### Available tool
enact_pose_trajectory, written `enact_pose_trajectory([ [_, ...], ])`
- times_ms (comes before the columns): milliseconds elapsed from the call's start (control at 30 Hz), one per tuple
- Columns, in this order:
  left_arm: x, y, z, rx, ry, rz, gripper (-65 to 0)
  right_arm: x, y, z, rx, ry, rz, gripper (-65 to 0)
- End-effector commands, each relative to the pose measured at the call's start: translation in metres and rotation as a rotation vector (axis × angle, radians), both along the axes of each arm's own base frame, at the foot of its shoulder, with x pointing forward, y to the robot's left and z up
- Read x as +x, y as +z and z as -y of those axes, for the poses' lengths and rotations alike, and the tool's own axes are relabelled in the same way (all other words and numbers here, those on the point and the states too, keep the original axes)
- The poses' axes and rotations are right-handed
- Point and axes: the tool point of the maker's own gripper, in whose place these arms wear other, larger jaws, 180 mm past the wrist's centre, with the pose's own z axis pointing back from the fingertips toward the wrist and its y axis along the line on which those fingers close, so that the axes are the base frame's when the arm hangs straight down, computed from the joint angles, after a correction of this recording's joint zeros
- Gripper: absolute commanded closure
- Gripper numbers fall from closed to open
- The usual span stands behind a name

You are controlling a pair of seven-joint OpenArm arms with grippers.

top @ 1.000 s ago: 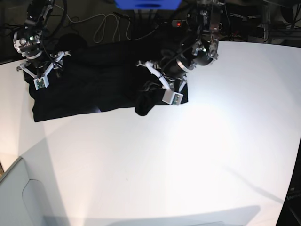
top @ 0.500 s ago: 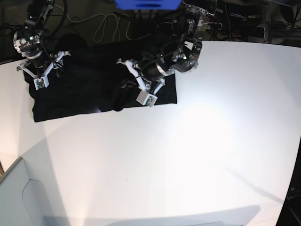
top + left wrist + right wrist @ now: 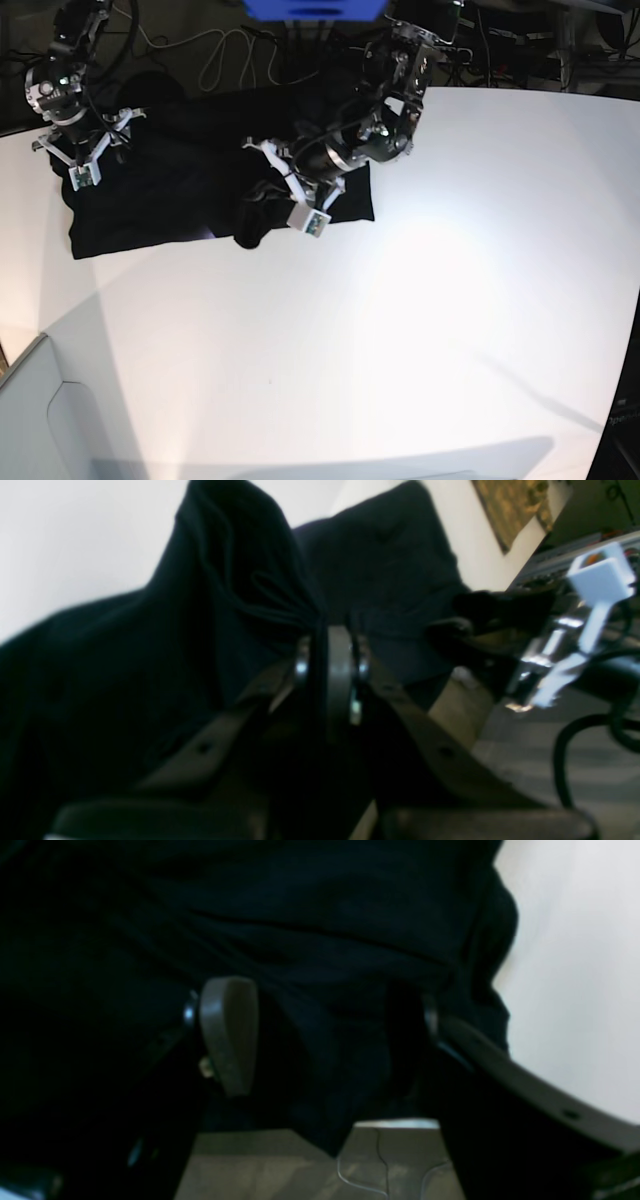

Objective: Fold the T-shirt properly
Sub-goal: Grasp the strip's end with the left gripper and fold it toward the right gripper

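The black T-shirt lies spread on the far left part of the white table, plain side up. My left gripper is shut on a bunched fold of its right side, and the fold hangs a little above the flat cloth. In the left wrist view the jaws of the left gripper pinch gathered black cloth of the T-shirt. My right gripper hovers open over the shirt's far left corner. Its fingers stand apart above the dark T-shirt.
Cables and a blue object lie beyond the table's far edge. A grey bin corner sits at the lower left. The table's edge and floor show below the shirt in the right wrist view.
My left gripper has carried the pinched fold leftward over the shirt, and the shirt's right edge has come in with it. The right arm has barely moved.
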Motion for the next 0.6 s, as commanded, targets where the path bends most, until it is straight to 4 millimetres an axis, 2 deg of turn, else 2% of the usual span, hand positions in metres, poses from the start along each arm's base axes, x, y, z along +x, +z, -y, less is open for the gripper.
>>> enact_pose_trajectory([
  [0,0.007,0.015,0.007,-0.048,0.000,0.036,0.0,0.006,0.010,0.002,-0.011,0.019,0.036,-38.2],
  [233,0.008,0.018,0.012,-0.055,-0.007,0.030,0.0,0.006,0.010,0.002,-0.011,0.019,0.036,-38.3],
  [267,0.009,0.018,0.012,-0.056,-0.004,0.030,-2.2,0.006,0.010,0.002,-0.011,0.019,0.036,-38.4],
  [367,0.007,0.017,0.012,-0.046,0.016,0.008,-18.7,0.007,0.010,0.002,-0.010,0.020,0.038,-38.4],
  [433,0.002,0.020,0.014,-0.036,-0.016,0.031,-26.3,0.008,0.011,0.002,-0.010,0.020,0.039,-38.5],
  [567,0.002,0.047,0.017,-0.065,-0.027,0.104,-28.3,0.008,0.011,0.002,-0.010,0.020,0.041,-38.5],
])
